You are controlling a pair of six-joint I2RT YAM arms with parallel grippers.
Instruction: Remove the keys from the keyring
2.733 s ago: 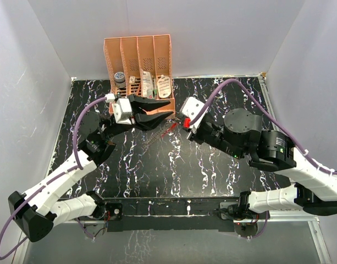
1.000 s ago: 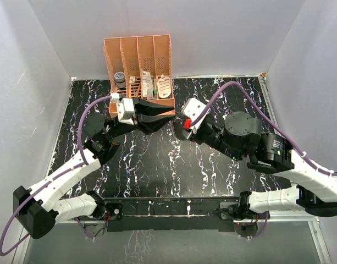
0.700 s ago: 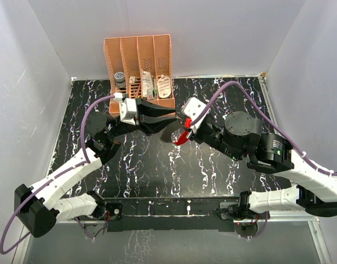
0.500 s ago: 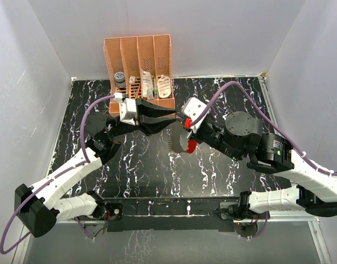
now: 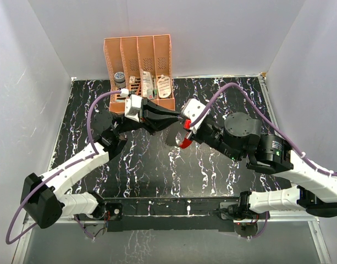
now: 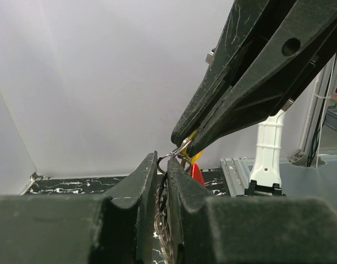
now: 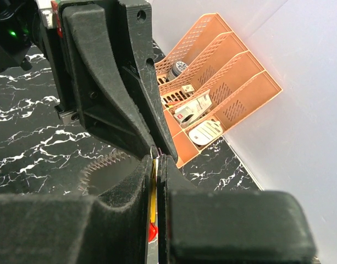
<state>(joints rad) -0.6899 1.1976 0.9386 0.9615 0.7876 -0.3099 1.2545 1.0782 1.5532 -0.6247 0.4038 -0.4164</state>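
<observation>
Keyring (image 6: pixel 169 158) hangs in the air over the table's (image 5: pixel 157 170) back middle, just in front of the orange rack (image 5: pixel 138 47). Your right gripper (image 7: pixel 155 160) is clamped on the yellow key (image 7: pixel 152 192), with the red tag (image 6: pixel 197 175) dangling below. Your left gripper (image 6: pixel 163 165) is narrowed at the wire ring; you cannot tell whether it pinches it.

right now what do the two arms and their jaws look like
Both the left arm and the right arm have white link shells with black joints, and a purple cable runs along each. A white camera block sits at each wrist. The jaws are black, long and tapered, each with a round hole.
</observation>
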